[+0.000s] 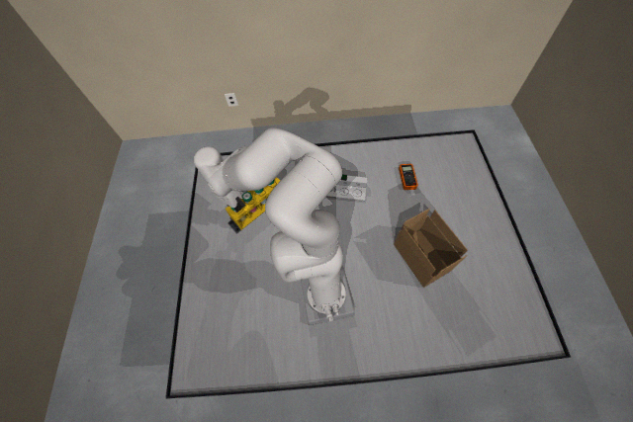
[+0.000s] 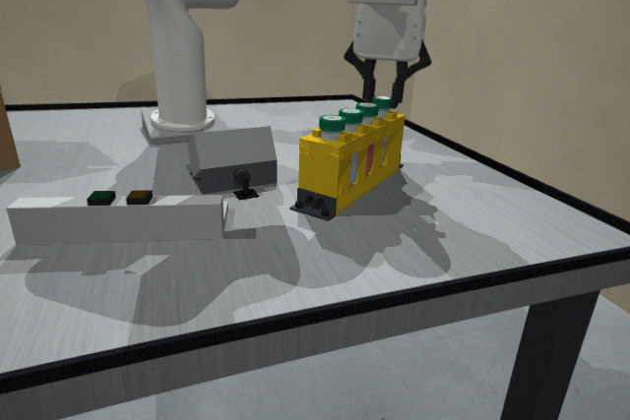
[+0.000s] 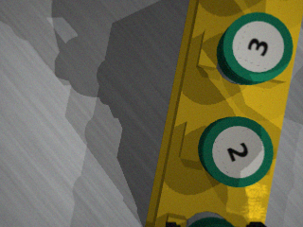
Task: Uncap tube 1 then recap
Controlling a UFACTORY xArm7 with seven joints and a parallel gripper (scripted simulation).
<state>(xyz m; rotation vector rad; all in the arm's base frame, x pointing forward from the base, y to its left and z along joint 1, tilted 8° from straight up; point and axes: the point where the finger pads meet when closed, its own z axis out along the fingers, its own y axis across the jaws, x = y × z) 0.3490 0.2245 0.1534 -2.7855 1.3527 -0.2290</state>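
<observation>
The yellow decapping station (image 2: 350, 161) stands on the table with four green-capped tubes in a row. My gripper (image 2: 382, 93) hangs straight down over its far end and is shut on the cap of tube 1 (image 2: 381, 100), which sits on its tube. In the wrist view, cap 3 (image 3: 256, 47) and cap 2 (image 3: 236, 151) sit on their tubes. Cap 1 (image 3: 208, 222) just shows at the bottom edge between my dark fingertips. The grey cap tray (image 2: 116, 222) lies at the left with a green lamp (image 2: 100, 197) and an amber lamp (image 2: 139, 197), both looking dark. Its nests are hidden.
A grey housing (image 2: 232, 155) stands between the arm's base and the tray, with a small black knob (image 2: 244, 184) in front of it. An orange multimeter (image 1: 407, 175) and an open cardboard box (image 1: 429, 247) lie on the far side of the arm. The table edge runs close behind the station.
</observation>
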